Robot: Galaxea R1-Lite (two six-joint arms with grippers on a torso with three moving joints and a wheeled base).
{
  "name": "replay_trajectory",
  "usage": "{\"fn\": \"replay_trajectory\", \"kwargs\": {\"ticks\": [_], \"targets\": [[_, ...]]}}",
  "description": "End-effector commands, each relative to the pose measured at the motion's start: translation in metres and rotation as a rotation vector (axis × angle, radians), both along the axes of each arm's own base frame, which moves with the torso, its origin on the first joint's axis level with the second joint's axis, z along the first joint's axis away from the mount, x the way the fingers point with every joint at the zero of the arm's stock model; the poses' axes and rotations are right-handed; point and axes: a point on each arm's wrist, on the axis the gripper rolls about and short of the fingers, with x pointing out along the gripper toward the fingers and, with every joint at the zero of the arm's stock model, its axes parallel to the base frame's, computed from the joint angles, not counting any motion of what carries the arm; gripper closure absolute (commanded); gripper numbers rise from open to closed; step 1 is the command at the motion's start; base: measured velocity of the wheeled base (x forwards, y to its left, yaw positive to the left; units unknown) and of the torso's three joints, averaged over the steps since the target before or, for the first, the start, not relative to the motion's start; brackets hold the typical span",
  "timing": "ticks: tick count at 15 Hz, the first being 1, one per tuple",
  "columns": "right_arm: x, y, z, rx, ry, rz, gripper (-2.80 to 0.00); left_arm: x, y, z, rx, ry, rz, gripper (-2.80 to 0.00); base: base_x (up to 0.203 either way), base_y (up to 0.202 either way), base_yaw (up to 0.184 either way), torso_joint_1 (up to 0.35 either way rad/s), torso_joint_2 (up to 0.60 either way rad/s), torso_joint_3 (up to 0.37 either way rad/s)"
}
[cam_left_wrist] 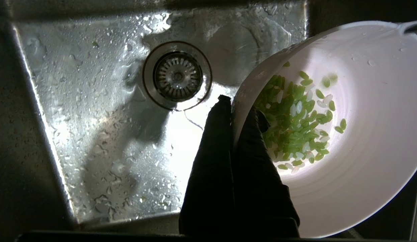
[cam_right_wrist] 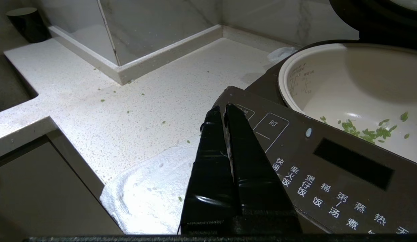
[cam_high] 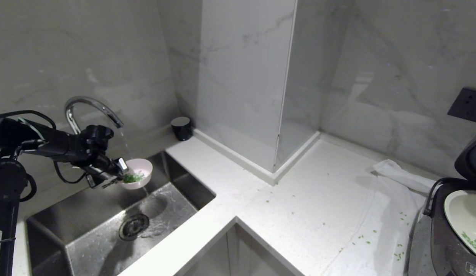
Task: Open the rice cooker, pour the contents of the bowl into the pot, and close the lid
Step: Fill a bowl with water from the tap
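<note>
Bowl [cam_left_wrist: 363,141] with green contents [cam_left_wrist: 295,124] hung over sink [cam_left_wrist: 94,134], rim pinched in left gripper [cam_left_wrist: 235,107] | rice cooker [cam_high: 445,237] well apart, cut off at frame edge, lid [cam_high: 470,157] mostly hidden | right gripper [cam_right_wrist: 221,112] pressed together beside pot [cam_right_wrist: 356,84]

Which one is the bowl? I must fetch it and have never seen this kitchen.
Find the steel sink under the curved faucet. Over it the left gripper pinches the rim of the bowl, small, round, pale pink, with green bits inside.
</note>
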Motion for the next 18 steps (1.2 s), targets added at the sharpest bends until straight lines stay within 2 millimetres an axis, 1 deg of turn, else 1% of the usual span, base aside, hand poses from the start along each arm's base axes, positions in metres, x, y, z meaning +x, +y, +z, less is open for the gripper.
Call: {"fn": "replay_trajectory", "kwargs": {"ticks": [1, 6, 13, 18], "targets": [[0.0, 0.0, 0.0, 0.0, 0.0, 0.001, 0.0, 0.007, 0.0017, -0.0042, 0.0, -0.008, 0.004, 0.0, 0.0, 0.0, 0.0, 0.0, 0.0, 0.0], [0.0, 0.0, 0.0, 0.0, 0.0, 0.001, 0.0, 0.0157, 0.0025, 0.0009, 0.0, -0.045, 0.014, 0.0, 0.0, 0.0, 0.0, 0.0, 0.0, 0.0], [0.0, 0.0, 0.0, 0.0, 0.0, 0.001, 0.0, 0.0136, 0.0036, -0.0032, -0.018, -0.026, 0.035, 0.0, 0.0, 0.0, 0.0, 0.0, 0.0, 0.0], [0.0, 0.0, 0.0, 0.0, 0.0, 0.0, 0.0, 0.0091, 0.0013, -0.0024, -0.067, 0.017, 0.037, 0.0, 0.0, 0.0, 0.0, 0.0, 0.0, 0.0]]}}
